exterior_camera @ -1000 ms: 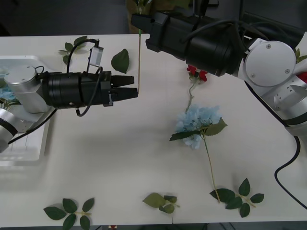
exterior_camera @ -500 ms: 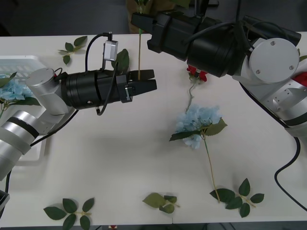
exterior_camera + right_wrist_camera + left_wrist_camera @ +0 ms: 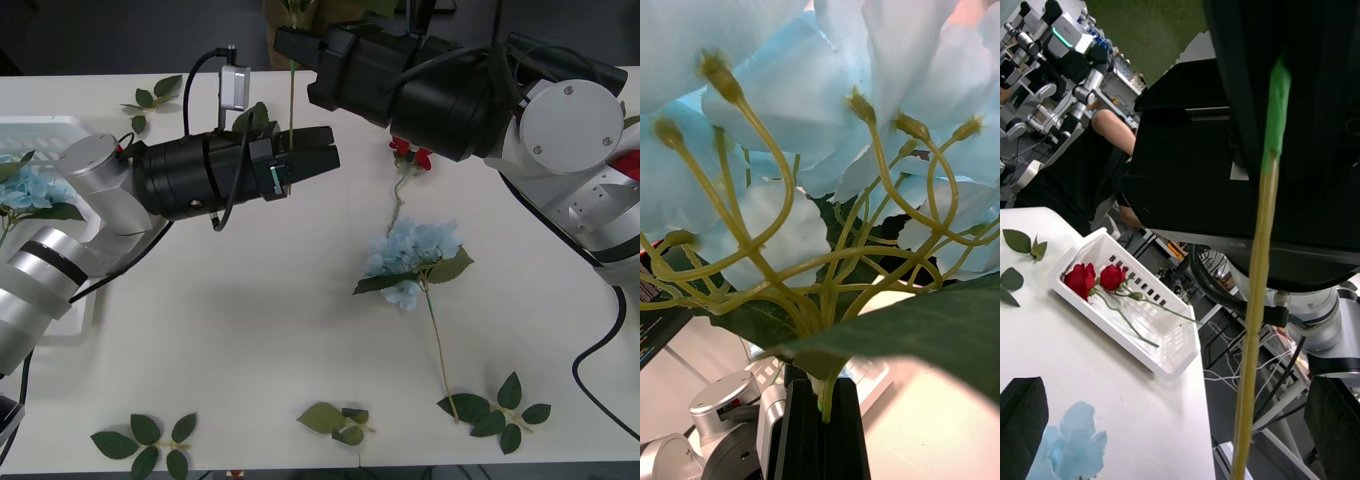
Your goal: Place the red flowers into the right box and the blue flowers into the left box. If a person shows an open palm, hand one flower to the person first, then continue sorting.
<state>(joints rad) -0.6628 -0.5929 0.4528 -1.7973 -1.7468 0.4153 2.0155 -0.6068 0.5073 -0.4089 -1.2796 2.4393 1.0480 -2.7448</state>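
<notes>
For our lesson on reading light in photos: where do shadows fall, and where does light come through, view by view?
Front view: a soft shadow lies on the table under the open left gripper. Right wrist view: light glows through the petals of the held blue flower in the right gripper. Left wrist view: the right box and red flowers are evenly lit.

Both arms: fat black cylindrical forearms, silver-white rounded joint housings behind. Left hand (image 3: 322, 160): black tapered fingers, small teal/white label near finger base, grey boxy cam module on top w/ black cable looping back. Left arm has silver segments w/ black band. Right hand (image 3: 283, 44): black blocky end; big white round joint cap w/ small screws; black cables along forearm and off elbow.
</notes>
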